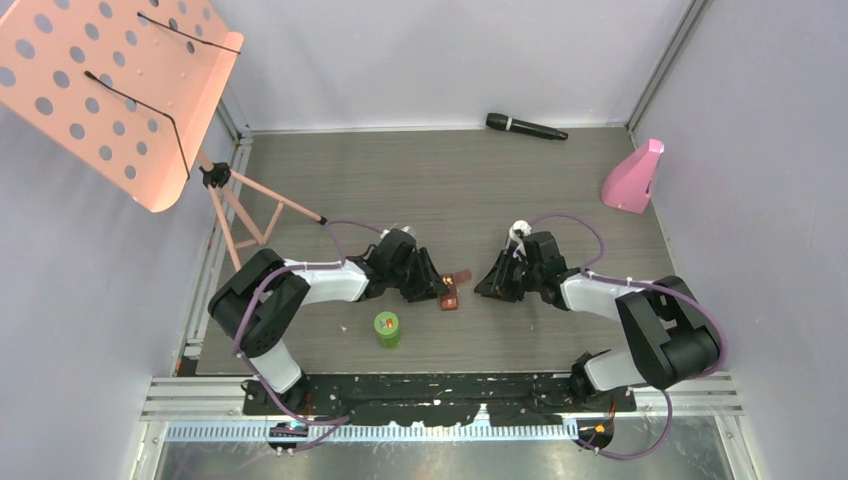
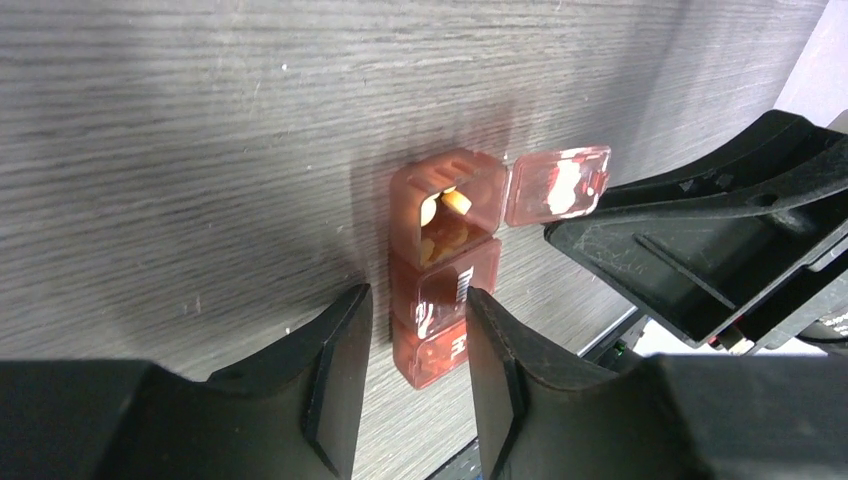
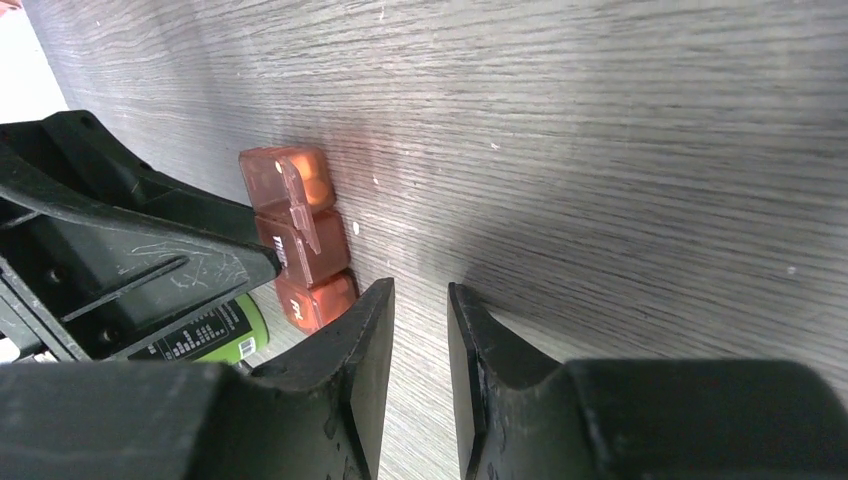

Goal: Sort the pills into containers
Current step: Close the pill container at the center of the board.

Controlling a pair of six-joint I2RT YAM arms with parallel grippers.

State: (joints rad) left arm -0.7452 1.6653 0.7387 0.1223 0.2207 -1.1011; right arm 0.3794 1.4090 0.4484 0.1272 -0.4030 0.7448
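The grey wood-grain table [image 1: 450, 180] stood between lilac walls, with the small brown case [image 1: 448, 293] near its middle, one end lid [image 2: 558, 183] open over yellowish pills [image 2: 445, 205], and the green-lidded bottle [image 1: 387, 328] at its 7 o'clock. The left gripper [image 2: 418, 292], at the case's 9 o'clock, had its fingers apart astride the closed end, a slim gap showing beside one; the right gripper [image 3: 420, 285], at 3 o'clock, kept its fingers narrowly parted over the wood, pinching nothing
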